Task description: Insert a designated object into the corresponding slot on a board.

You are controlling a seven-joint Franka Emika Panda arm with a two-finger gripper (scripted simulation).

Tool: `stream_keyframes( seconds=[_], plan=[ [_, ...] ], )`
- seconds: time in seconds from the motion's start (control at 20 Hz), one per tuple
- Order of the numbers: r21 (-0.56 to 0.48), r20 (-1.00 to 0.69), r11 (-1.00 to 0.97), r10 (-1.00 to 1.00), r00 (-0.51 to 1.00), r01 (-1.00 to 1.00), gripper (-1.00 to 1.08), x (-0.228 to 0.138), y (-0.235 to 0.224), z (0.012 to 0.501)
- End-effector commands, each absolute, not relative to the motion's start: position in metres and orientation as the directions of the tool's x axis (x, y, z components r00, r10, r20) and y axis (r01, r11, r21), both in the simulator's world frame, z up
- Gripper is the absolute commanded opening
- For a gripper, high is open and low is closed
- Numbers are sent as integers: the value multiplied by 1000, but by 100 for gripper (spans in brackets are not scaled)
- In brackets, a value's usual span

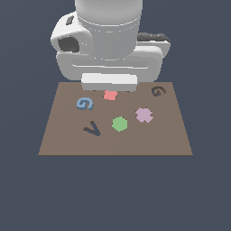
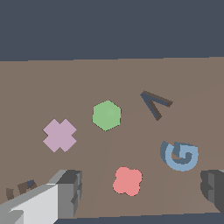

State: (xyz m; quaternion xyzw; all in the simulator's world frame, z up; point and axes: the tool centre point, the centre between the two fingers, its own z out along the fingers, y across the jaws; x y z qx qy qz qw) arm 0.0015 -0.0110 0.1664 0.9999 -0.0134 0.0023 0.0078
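End effector point(image 2: 140, 192) spread wide and empty above board point(image 1: 171, 135), blue G point(image 2: 179, 155) lying loose off to one side

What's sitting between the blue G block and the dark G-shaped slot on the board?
In the exterior view, only the red rounded piece, partly hidden under the hand, lies between the blue G and the G slot; otherwise bare board.

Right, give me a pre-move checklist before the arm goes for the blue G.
1. Blue G lies flat on the board, untouched: ok.
2. G-shaped slot empty: ok.
3. Gripper open, nothing between the fingers: ok.
4. Gripper centred over the G: not ok, the red shape sits between the fingers instead.
5. Green hexagon and pink cross clear of the G: ok.
6. G's rotation matching the slot: cannot tell.
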Motion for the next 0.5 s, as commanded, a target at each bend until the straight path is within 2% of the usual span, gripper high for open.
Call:
stream_keyframes(
  seconds=[0.0, 0.45],
  plan=[
    [15, 5, -1000, -27, 1000, -27, 100, 1, -11, 166],
    [15, 4, -1000, 26, 1000, 25, 100, -2, -13, 162]
  ],
)
